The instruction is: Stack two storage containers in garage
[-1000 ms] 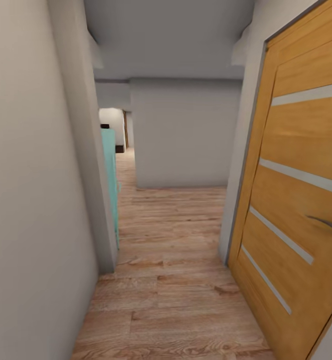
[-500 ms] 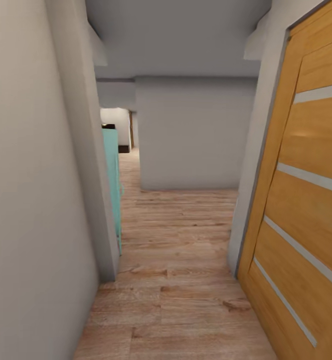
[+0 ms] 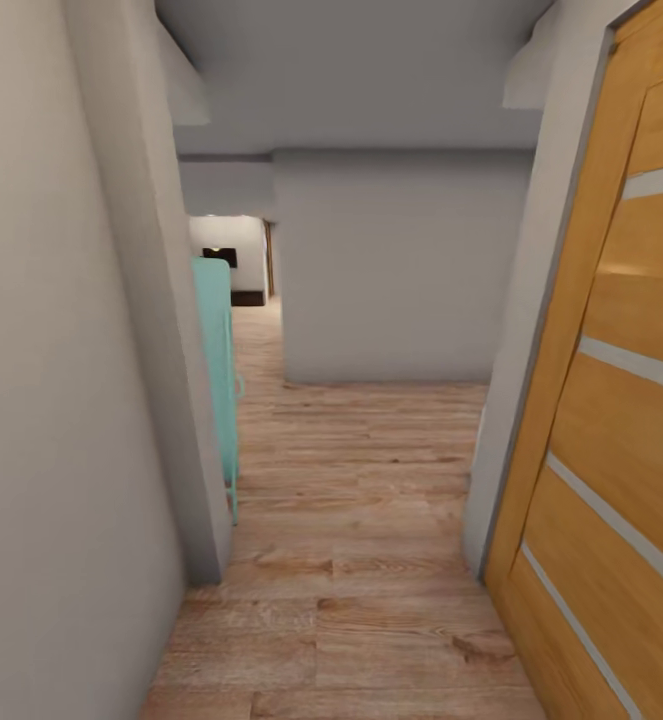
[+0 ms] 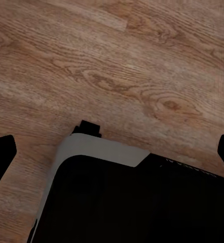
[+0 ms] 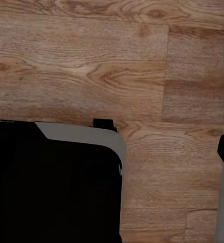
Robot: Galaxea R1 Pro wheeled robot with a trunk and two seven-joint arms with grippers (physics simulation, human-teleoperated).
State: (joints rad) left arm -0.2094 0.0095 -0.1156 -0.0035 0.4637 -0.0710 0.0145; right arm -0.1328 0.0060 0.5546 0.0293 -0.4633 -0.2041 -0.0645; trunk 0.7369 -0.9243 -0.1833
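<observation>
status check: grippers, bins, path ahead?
Left gripper open, empty, over wood floor. Right gripper's state unclear. No bins in sight. In hallway: wooden door close on right, teal panel left, wall ahead.

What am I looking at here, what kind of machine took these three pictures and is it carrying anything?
A wheeled robot with two arms took them, inside a computer simulation. The big picture comes from its head camera: a narrow hallway with a wood-plank floor, a wooden door on the right and a turquoise free-standing panel on the left. The two other pictures come from cameras on its wrists, pointing down at the floor and the robot's own black base. The dark tips at the edges are its fingers, spread wide with nothing between them. No orange bins are visible.
</observation>
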